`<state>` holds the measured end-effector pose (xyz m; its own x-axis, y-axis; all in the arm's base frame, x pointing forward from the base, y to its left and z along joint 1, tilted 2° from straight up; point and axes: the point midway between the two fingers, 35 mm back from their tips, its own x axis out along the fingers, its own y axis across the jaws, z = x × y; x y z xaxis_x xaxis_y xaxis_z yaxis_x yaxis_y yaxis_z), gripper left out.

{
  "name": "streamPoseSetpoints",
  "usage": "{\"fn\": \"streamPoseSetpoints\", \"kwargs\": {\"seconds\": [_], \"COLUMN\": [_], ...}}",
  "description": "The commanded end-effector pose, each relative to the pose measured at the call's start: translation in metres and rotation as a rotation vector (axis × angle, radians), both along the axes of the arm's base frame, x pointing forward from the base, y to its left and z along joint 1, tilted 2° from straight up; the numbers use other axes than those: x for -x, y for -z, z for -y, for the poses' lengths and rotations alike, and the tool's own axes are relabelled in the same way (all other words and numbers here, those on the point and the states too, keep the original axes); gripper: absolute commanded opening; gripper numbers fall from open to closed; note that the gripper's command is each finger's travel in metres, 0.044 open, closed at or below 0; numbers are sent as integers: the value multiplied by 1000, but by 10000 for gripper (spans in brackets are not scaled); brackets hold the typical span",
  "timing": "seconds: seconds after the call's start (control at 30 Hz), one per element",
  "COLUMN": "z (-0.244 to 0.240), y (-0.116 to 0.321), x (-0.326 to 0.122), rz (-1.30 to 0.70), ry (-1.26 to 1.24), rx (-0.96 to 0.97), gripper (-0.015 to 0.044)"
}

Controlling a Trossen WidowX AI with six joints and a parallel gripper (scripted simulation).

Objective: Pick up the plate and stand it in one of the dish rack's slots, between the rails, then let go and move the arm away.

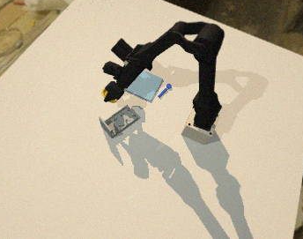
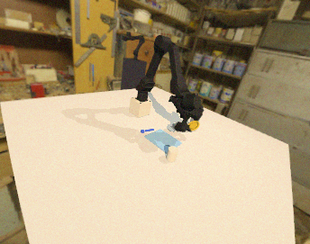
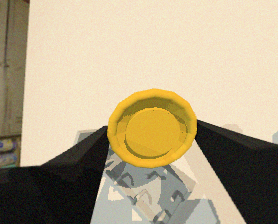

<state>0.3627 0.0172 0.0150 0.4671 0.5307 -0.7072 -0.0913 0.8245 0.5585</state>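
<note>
The yellow plate (image 1: 104,93) (image 2: 194,125) (image 3: 152,134) is held by its rim between the two black fingers of my gripper (image 3: 150,127), with its round face toward the wrist camera. The gripper is shut on it, above the table. The grey dish rack (image 1: 105,125) stands on the table below and beside the plate in the top view. In the wrist view its hooked rails show below the plate, partly hidden by it. In the exterior view the arm hides most of the rack. The plate's exact height above the rack is hard to tell.
A light-blue square mat (image 1: 144,86) (image 2: 162,138) lies near the rack. A small blue spoon-like object (image 1: 164,92) (image 2: 147,131) lies beside the mat. A cream cylinder (image 2: 171,154) stands by the mat's far corner from the arm's base (image 1: 201,134) (image 2: 140,107).
</note>
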Motion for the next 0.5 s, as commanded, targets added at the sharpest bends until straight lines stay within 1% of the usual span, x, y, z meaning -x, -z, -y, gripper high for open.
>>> {"fn": "streamPoseSetpoints", "kwargs": {"seconds": [0.0,0.47], "z": [0,0], "y": [6,16], "x": [-2,6], "rz": [103,428], "ry": [-58,-221], "rx": [-31,-101], "gripper": [0,0]}}
